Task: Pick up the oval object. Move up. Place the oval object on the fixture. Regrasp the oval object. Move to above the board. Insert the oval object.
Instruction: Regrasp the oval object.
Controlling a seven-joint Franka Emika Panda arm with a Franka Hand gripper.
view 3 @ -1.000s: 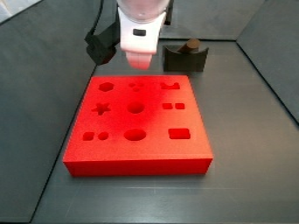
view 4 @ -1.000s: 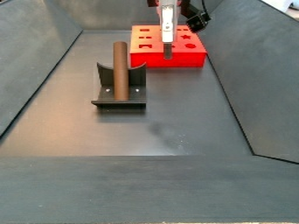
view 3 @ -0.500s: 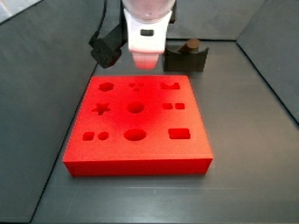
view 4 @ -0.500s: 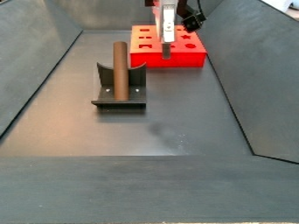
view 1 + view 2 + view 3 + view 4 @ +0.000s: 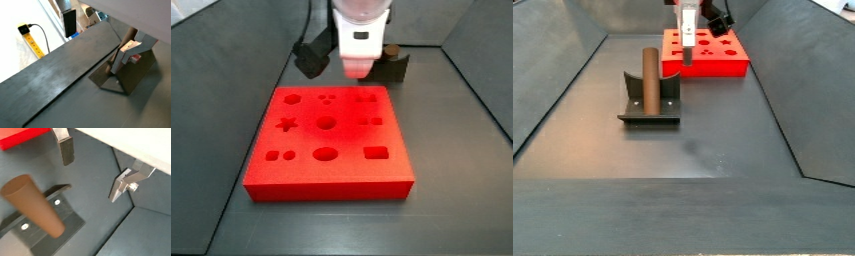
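The oval object [image 5: 648,72], a brown peg, stands upright against the fixture [image 5: 647,108], the dark bracket beside the red board [image 5: 716,58]. A wrist view shows the oval object [image 5: 37,210] on the fixture [image 5: 47,230] close up, off to one side of the fingers. My gripper [image 5: 684,62] hangs open over the board's edge nearest the fixture. Nothing is between its fingers [image 5: 65,150] in either wrist view. In a side view the gripper [image 5: 356,72] stands in front of the fixture [image 5: 396,67] and hides part of it. The board [image 5: 329,140] lies flat, its holes empty.
Sloping dark walls [image 5: 567,80] enclose the grey floor [image 5: 700,150] on all sides. A black cable [image 5: 309,55] hangs from the wrist. Outside the enclosure, a wrist view shows a yellow mounting rail [image 5: 32,40].
The gripper has moved sideways from above the board's far edge toward the fixture, staying open. The peg, fixture and board have not moved.
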